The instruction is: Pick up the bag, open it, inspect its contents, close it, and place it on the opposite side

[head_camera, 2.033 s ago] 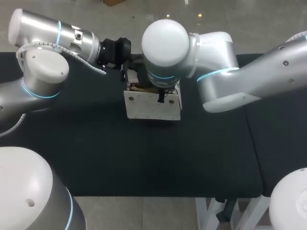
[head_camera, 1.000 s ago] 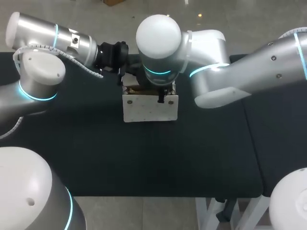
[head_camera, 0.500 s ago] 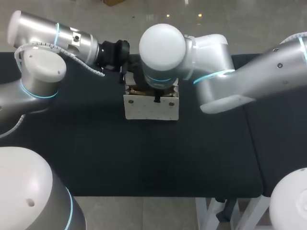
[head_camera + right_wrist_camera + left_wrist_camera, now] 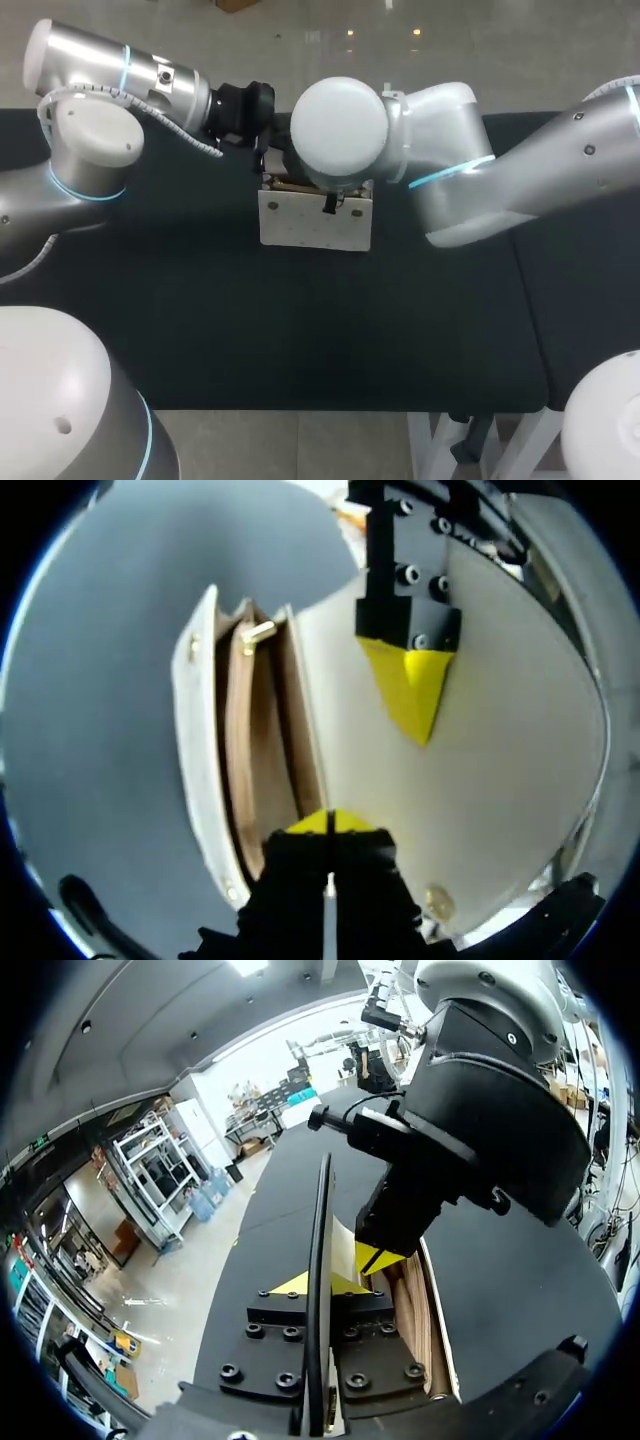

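Note:
The white bag (image 4: pixel 315 218) stands on the black table (image 4: pixel 300 330) at the back middle, with its flap (image 4: pixel 490 770) lifted and its tan inside (image 4: pixel 255 770) showing. My left gripper (image 4: pixel 320 1282) is shut on the flap's thin edge (image 4: pixel 322 1210). In the right wrist view one of its yellow fingers (image 4: pixel 410 685) lies against the flap's white inner face. My right arm (image 4: pixel 340 125) hangs over the bag and hides its top. My right gripper (image 4: pixel 330 822) is shut, its tips together at the rim of the bag's mouth. I see nothing between them.
A brass clasp (image 4: pixel 258 632) sits at the far end of the bag's mouth. The black table stretches bare in front of the bag and to both sides. Its front edge (image 4: pixel 300 408) is near.
My right gripper has shut, and its wrist has stayed over the bag. The left gripper keeps its hold on the flap, and the bag has barely shifted.

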